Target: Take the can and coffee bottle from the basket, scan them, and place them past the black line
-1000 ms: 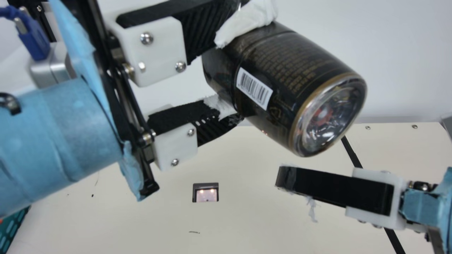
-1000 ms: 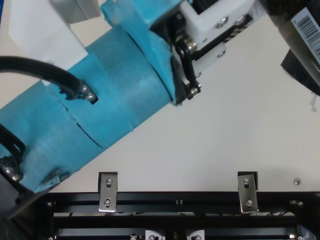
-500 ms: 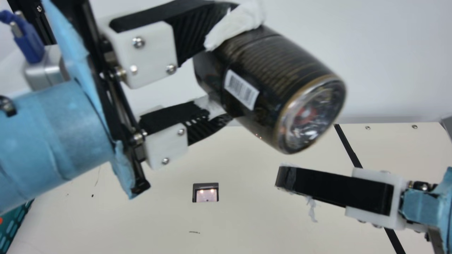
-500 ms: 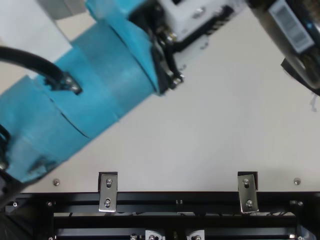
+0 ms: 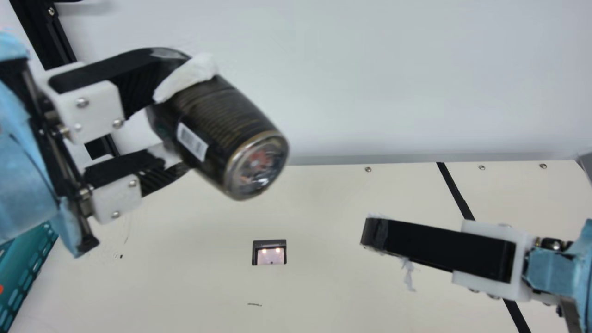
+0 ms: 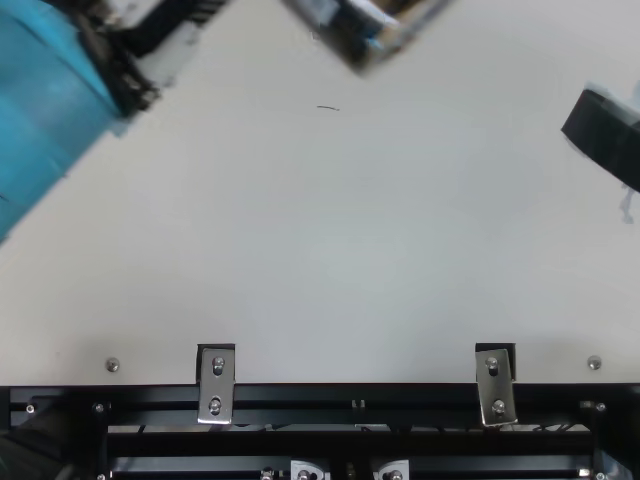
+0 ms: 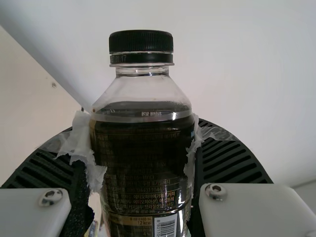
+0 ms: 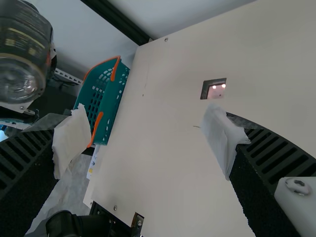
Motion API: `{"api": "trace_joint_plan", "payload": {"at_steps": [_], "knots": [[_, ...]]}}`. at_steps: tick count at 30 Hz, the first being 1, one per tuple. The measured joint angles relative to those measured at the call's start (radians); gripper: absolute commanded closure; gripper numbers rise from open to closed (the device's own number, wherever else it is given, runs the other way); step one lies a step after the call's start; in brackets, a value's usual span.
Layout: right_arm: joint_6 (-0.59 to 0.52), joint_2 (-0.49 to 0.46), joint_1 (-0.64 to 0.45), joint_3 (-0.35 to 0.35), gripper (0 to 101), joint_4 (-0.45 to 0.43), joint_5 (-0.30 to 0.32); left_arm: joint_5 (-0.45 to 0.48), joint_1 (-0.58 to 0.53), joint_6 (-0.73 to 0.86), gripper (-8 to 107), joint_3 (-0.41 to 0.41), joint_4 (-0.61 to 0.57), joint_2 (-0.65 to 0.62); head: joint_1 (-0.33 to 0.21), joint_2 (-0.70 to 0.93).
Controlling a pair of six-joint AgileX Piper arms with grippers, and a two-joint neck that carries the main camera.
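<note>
Cream worktop (image 5: pixel 323 286), pale wall (image 5: pixel 379 78) behind, dark upright post (image 5: pixel 44 37) toward 10 o'clock in main view. Coffee bottle (image 5: pixel 222 132): off the worktop, main view 10 o'clock, tilted, base aimed at 4 o'clock. Left claw (image 5: pixel 185 122) is clamped on it, one ribbed finger on each side, white wrap at the contact spots. Left wrist view agrees: bottle between both fingers, black cap (image 7: pixel 141 42) on, dark liquid inside, barcode label (image 7: pixel 166 225) low on the body. Right claw (image 5: pixel 375 234): main view 4 o'clock, over the worktop, fingers apart, nothing between them per right wrist view; loose white shred hanging from it. Scanner window (image 5: pixel 269 254) set in the worktop, 6 o'clock, two small lights lit. Black line (image 5: pixel 455 192) runs from 3 down to 4 o'clock, passing behind the right claw; bottle is well apart from it, on the scanner side. Teal basket (image 5: pixel 25 263) at 8 o'clock, cut by the view edge; orange handles in right wrist view. Top view: bottle base blurred near 12 o'clock, black rail (image 6: pixel 300 397) along 6 o'clock, metal brackets (image 6: pixel 216 385) at 7 and 4.
</note>
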Motion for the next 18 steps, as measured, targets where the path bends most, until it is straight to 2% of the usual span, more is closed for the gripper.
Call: {"api": "trace_joint_plan", "payload": {"at_steps": [5, 10, 13, 18], "knots": [[0.000, 0.000, 0.000, 0.000, 0, 0.000, 0.000, 0.057, 0.102, 0.077, 89, 0.055, -0.068, -0.007, 0.000, 0.000], [0.000, 0.000, 0.000, 0.000, 0, 0.000, 0.000, 0.147, 0.183, 0.147, 89, 0.113, -0.193, 0.005, 0.000, 0.000], [0.000, 0.000, 0.000, 0.000, 0, 0.000, 0.000, 0.176, 0.203, 0.174, 89, 0.147, -0.244, 0.010, 0.000, 0.000], [0.000, 0.000, 0.000, 0.000, 0, 0.000, 0.000, 0.176, 0.203, 0.176, 89, 0.147, -0.257, 0.010, 0.000, 0.000]]}}
